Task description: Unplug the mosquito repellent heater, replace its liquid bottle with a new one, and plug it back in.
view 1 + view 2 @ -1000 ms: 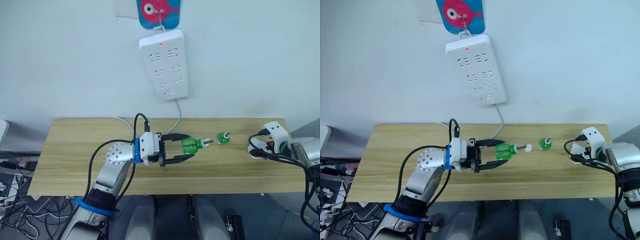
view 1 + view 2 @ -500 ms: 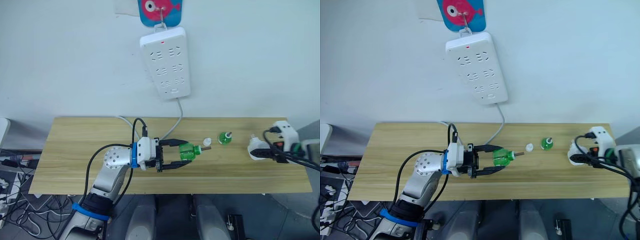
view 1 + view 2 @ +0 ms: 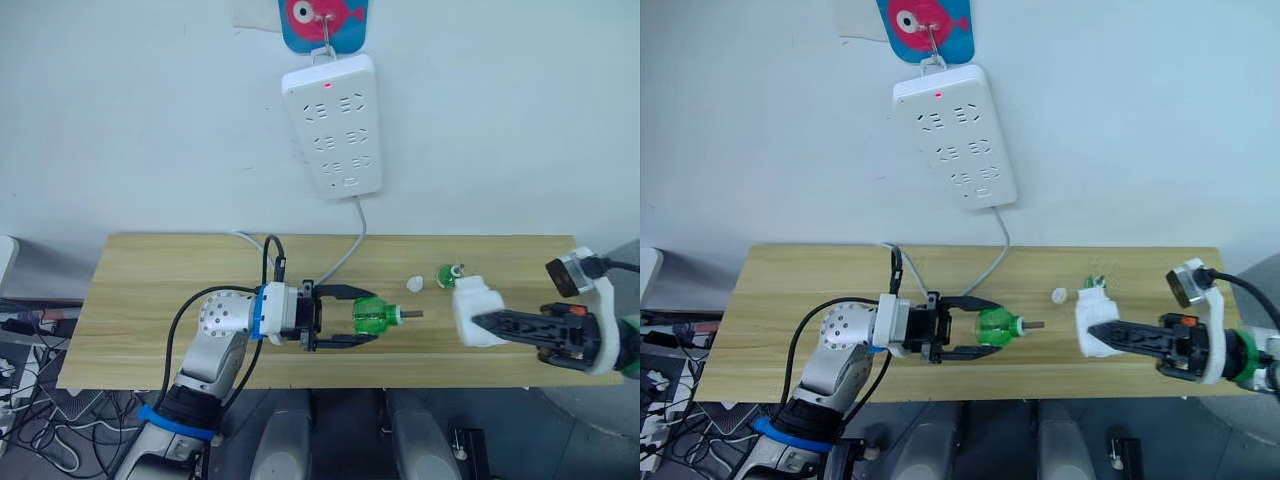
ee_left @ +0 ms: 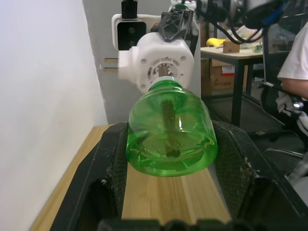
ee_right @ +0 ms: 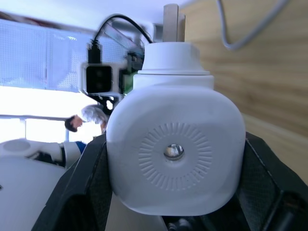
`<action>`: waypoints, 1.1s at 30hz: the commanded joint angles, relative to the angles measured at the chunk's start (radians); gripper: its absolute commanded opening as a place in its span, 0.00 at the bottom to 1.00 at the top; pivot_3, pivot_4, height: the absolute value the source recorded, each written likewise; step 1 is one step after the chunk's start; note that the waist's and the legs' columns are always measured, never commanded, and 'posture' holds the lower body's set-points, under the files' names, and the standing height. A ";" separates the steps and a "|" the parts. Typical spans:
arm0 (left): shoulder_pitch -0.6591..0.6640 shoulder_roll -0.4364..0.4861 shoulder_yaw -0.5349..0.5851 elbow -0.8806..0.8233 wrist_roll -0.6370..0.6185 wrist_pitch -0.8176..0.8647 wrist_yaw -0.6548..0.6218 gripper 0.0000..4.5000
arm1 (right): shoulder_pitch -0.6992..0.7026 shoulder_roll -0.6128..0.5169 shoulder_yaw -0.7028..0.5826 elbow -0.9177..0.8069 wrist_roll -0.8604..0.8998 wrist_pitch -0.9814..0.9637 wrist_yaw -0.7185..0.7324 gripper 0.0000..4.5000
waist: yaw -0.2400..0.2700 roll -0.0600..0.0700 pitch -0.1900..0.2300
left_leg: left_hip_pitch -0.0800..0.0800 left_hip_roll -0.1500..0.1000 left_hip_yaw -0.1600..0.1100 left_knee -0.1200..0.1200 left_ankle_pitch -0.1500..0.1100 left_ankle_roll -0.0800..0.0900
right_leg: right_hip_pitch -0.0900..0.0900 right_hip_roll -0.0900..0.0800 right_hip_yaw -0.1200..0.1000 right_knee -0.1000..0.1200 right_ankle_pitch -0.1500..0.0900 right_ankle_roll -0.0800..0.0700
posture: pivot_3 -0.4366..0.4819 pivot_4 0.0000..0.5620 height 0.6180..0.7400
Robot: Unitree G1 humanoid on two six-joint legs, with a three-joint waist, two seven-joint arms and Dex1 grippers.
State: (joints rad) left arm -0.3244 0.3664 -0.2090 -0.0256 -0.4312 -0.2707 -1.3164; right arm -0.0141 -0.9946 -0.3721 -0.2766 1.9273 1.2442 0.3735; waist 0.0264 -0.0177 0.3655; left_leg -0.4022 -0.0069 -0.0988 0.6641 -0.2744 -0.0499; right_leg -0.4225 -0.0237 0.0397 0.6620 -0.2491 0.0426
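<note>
Nearest the bench's (image 3: 140, 350) front edge, both grippers hold their parts clear of the wood and level with each other, facing inward. Left gripper (image 3: 345, 316), toward the middle of the front edge: jaws closed on a green bottle (image 3: 373, 316), held sideways with its wick stem pointing toward the right end. Right gripper (image 3: 485, 322), toward the right end: jaws closed on the sides of the heater (image 3: 472, 312), its socket side turned toward the bottle. Judgement: the two are presented neck-to-socket so the bottle can go into the heater; a gap remains between wick tip and heater, so not yet joined. Further back, a small white cap (image 3: 413, 284) and a second green bottle (image 3: 449, 275) sit near the rear edge, right of centre, just beside each other, probably the removed parts set aside. On the wall behind hangs the power strip (image 3: 333, 123), red lamp lit, its cord dropping to the bench; the heater is unplugged. The left wrist view shows the fingers (image 4: 235, 163) pinching the bottle's base and the heater's threaded recess straight ahead, roughly on axis. The right wrist view shows the heater's domed face and its two prongs pointing away, which the head views do not resolve.
</note>
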 commanded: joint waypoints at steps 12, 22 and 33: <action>-0.003 -0.007 -0.013 -0.012 0.003 -0.002 0.003 0.50 | 0.104 0.043 0.040 -0.208 0.045 -0.229 -0.063 0.66 | 0.000 0.000 0.000 | 0.000 0.001 0.000 -0.001 0.000 0.000 | -0.001 0.000 0.000 -0.001 0.000 0.000 | 0.62 0.59 1.00; -0.001 -0.007 -0.019 -0.006 0.016 -0.008 0.001 0.50 | 0.111 -0.004 0.051 -0.206 0.045 -0.236 -0.010 0.66 | 0.001 0.000 -0.001 | 0.000 0.001 0.000 -0.001 0.000 0.000 | 0.000 0.000 0.000 -0.001 0.000 0.000 | 0.63 0.57 1.00; -0.019 -0.031 -0.037 0.007 0.034 -0.014 0.018 0.50 | 0.068 0.003 0.132 -0.223 0.045 -0.269 -0.040 0.66 | 0.000 0.000 0.000 | 0.000 0.001 0.000 0.000 0.000 0.000 | 0.000 0.000 0.000 -0.001 0.000 0.000 | 0.63 0.60 1.00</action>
State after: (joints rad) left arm -0.3451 0.3466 -0.2306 0.0028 -0.3933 -0.2674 -1.2981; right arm 0.0619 -0.9952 -0.2464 -0.4644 1.9448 0.9882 0.3352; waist 0.0261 -0.0175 0.3650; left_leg -0.4020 -0.0064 -0.0990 0.6637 -0.2742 -0.0502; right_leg -0.4229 -0.0234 0.0398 0.6612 -0.2489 0.0426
